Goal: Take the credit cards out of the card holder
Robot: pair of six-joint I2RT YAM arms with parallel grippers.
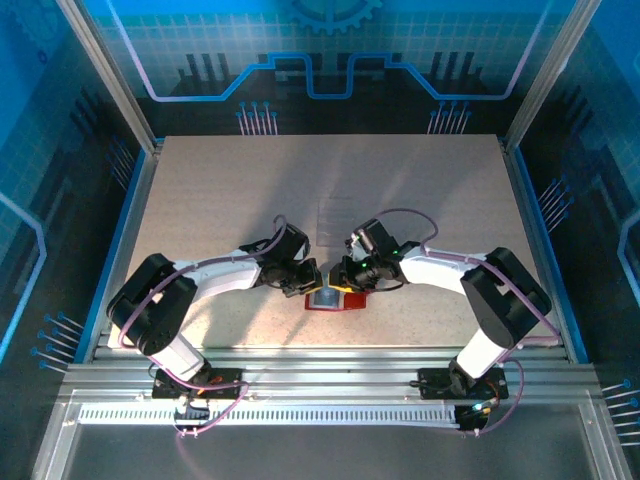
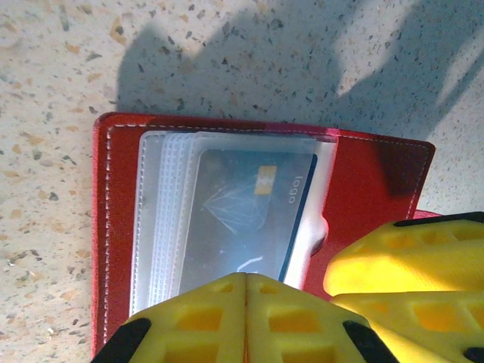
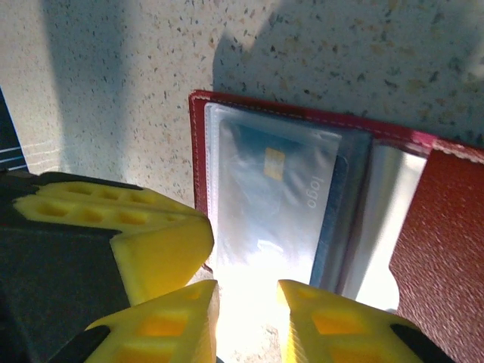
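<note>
The red card holder [image 1: 335,302] lies open on the table between both arms. Its clear sleeves [image 2: 162,219] hold a blue credit card [image 2: 242,212] with a gold chip; other cards are hidden. My left gripper [image 2: 246,276] is shut, its tips together at the near edge of the sleeves; I cannot tell whether any plastic is pinched. My right gripper [image 3: 247,299] stands open with a narrow gap, straddling the bright near end of the sleeve with the blue card [image 3: 280,197]. The red flap [image 3: 446,219] lies to its right. The two grippers [image 1: 313,283] [image 1: 343,285] almost touch.
The speckled table [image 1: 400,190] stretches behind the holder, with a clear, flat rectangular item lying on it. Aluminium rails [image 1: 320,365] run along the near edge, and blue-lit walls close in the sides. The right gripper's yellow fingers [image 2: 401,257] crowd the left wrist view.
</note>
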